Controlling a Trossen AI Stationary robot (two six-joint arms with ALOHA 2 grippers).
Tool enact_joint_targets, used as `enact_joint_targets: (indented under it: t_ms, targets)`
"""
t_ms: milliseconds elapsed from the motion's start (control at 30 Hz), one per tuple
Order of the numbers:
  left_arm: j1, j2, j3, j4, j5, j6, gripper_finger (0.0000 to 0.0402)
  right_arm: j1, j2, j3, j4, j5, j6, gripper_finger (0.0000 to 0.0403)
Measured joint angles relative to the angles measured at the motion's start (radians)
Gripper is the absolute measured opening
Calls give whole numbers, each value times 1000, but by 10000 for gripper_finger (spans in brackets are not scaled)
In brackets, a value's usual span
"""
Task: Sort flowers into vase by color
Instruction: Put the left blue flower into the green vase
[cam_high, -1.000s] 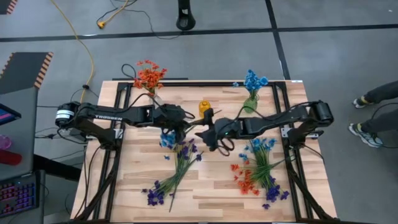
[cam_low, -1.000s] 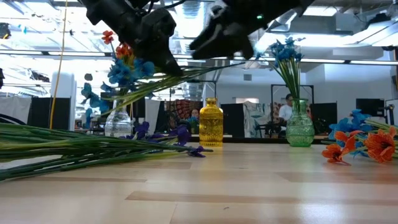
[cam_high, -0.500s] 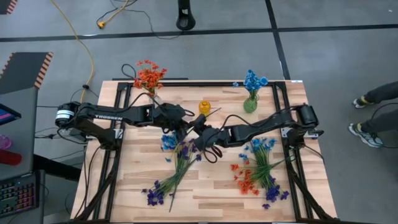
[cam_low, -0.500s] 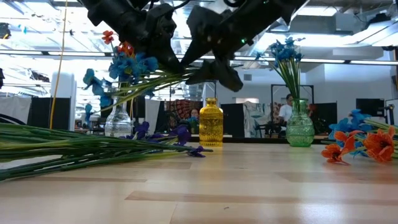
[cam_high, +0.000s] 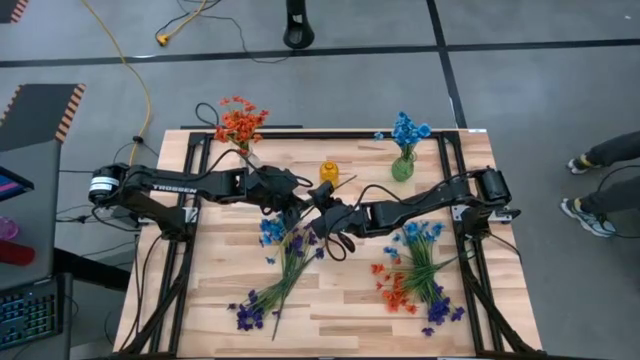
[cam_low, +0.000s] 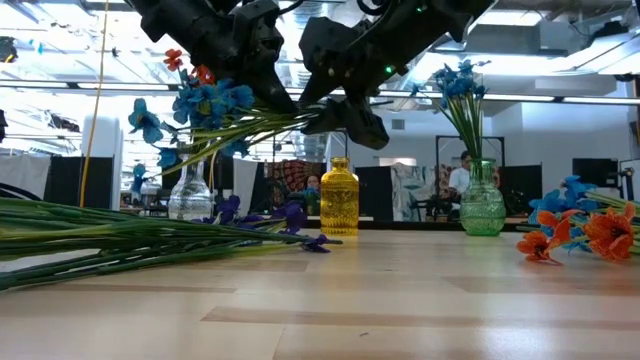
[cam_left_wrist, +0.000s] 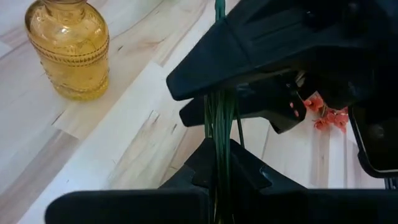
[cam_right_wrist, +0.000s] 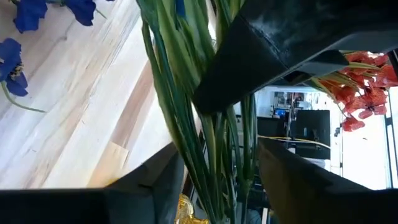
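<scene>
My left gripper (cam_high: 297, 205) is shut on a bunch of blue flowers (cam_low: 200, 105) held above the table's middle. Their blossoms (cam_high: 270, 228) point toward the near left, and the stem ends (cam_high: 345, 183) reach toward the yellow vase (cam_high: 329, 172). My right gripper (cam_high: 322, 212) is open just to the right of the left one. Its fingers (cam_right_wrist: 155, 183) stand on either side of the green stems (cam_right_wrist: 186, 112); whether they touch, I cannot tell. My left gripper pinches the blue bunch's stems (cam_left_wrist: 217, 140) between its two fingers, partway along their length, with the fingers lying across them. The bunch is lifted clear of the table and lies nearly level, with blossoms (cam_low: 205, 100) on one side and stem ends (cam_low: 320, 112) on the other.
A clear vase with orange-red flowers (cam_high: 240, 128) stands at the far left, and a green vase with blue flowers (cam_high: 403, 160) at the far right. Purple sprigs (cam_high: 280, 280) lie on the near left. A mixed pile of blue, orange and purple sprigs (cam_high: 415, 270) lies near right.
My right gripper has moved toward the table's left and slightly down, up to the left gripper, and its open fingers now stand around the stems. The held blue bunch has tipped a little, with its blossoms slightly higher.
</scene>
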Motion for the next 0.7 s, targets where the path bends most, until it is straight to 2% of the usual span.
enact_joint_targets:
  t_ms: [267,433,567,700]
  targets:
    - [0,0,0,32,0,58,12,0,0,0,-3,-15,49,104]
    - [-1,0,-1,53,0,126,47,0,0,-2,-13,-18,60,41]
    - [-1,0,-1,64,-1,138,98,0,-3,-2,-30,-33,68,39]
    - [1,0,-1,81,-4,179,146,1,-16,-2,-94,-35,154,44]
